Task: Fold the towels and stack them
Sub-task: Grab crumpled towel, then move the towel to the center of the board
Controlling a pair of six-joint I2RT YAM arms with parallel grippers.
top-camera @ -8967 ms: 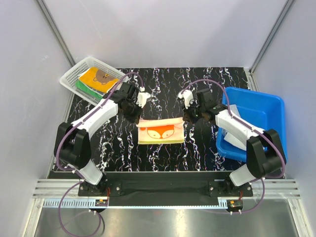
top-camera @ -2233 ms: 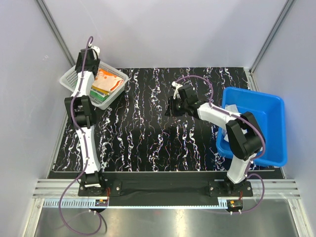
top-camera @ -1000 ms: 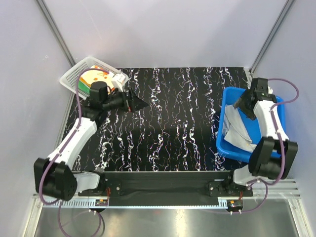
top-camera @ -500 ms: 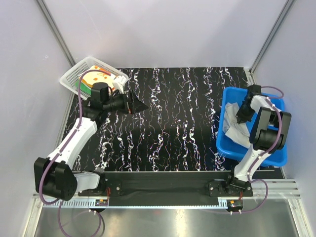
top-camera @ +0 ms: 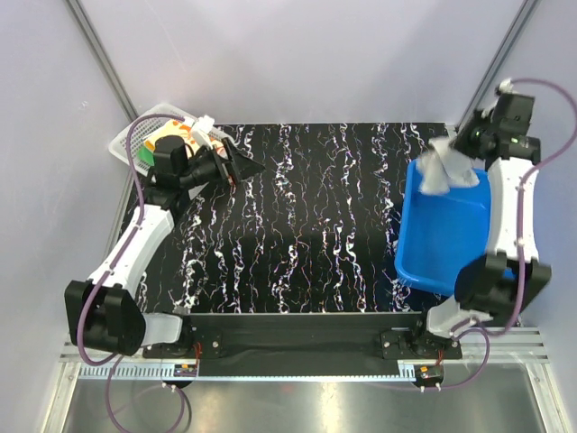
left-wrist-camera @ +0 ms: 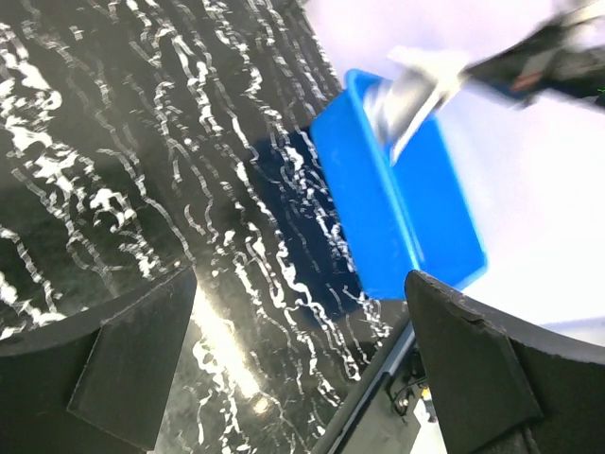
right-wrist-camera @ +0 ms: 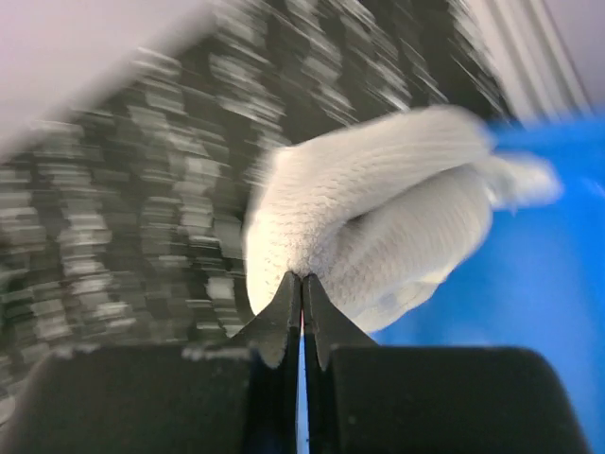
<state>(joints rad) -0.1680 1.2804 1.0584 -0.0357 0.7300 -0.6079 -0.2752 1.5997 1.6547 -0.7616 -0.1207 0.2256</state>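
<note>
My right gripper [top-camera: 462, 150] [right-wrist-camera: 302, 284] is shut on a fold of a pale white towel [top-camera: 444, 170] [right-wrist-camera: 378, 203], which hangs bunched above the back left corner of the blue tub [top-camera: 451, 236]. In the left wrist view that towel [left-wrist-camera: 416, 87] dangles over the tub [left-wrist-camera: 406, 213]. My left gripper [top-camera: 242, 166] [left-wrist-camera: 302, 364] is open and holds nothing, hovering over the black table beside the white basket [top-camera: 126, 142]. Folded towels [top-camera: 171, 141] lie stacked in the basket, orange on top and green at the edge.
The black marbled table [top-camera: 315, 225] lies between the arms. The tub [right-wrist-camera: 539, 312] stands at the right edge, against the frame post. The left arm partly covers the basket. White walls close the back and both sides.
The right gripper shut on the pale towel down in the tub and lifted it up and back. The left arm shifted slightly toward the basket, still open.
</note>
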